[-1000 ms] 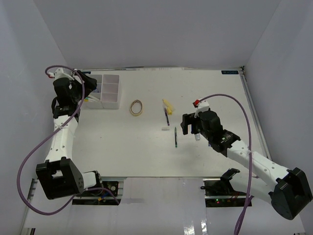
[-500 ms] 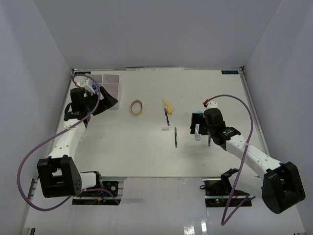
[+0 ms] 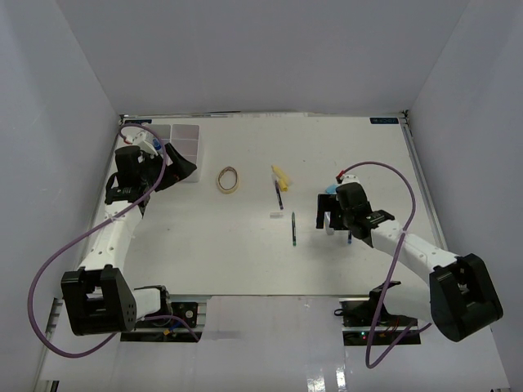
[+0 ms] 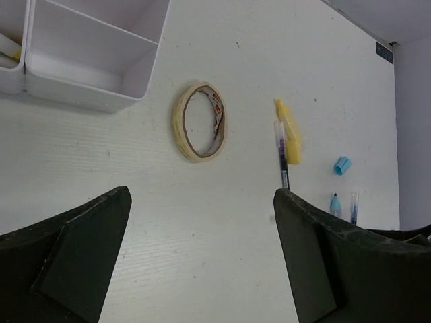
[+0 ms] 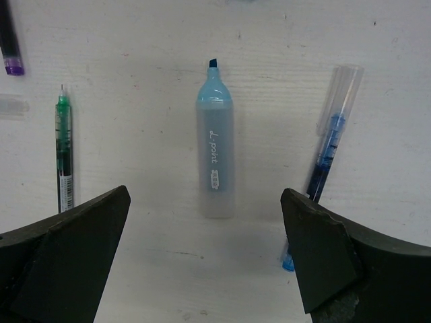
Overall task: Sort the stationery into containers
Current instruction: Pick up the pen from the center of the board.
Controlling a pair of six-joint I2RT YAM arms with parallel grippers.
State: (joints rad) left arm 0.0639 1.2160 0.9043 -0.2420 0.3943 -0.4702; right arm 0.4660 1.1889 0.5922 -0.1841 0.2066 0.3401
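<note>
Left gripper point(image 4: 201, 202) hung by the near right corner of the white tray point(image 4: 87, 97), jaws spread fully, nothing in them. Tray sat at the far left corner of the table point(image 3: 204, 253). Tan ring point(image 4: 182, 131) lay flat just right of the tray, apart from it, bare table all round.

Further right: yellow highlighter point(image 4: 288, 128) just beside a dark pen point(image 4: 283, 161). Green pen point(image 5: 64, 161) lay alone, nearer the arms.

Right gripper point(image 5: 205, 194) stood wide over the light-blue highlighter point(image 5: 215, 161), fingers clear of both its sides, gripping nothing. Blue pen point(image 5: 326, 155) lay just right of it, close to the right finger.
</note>
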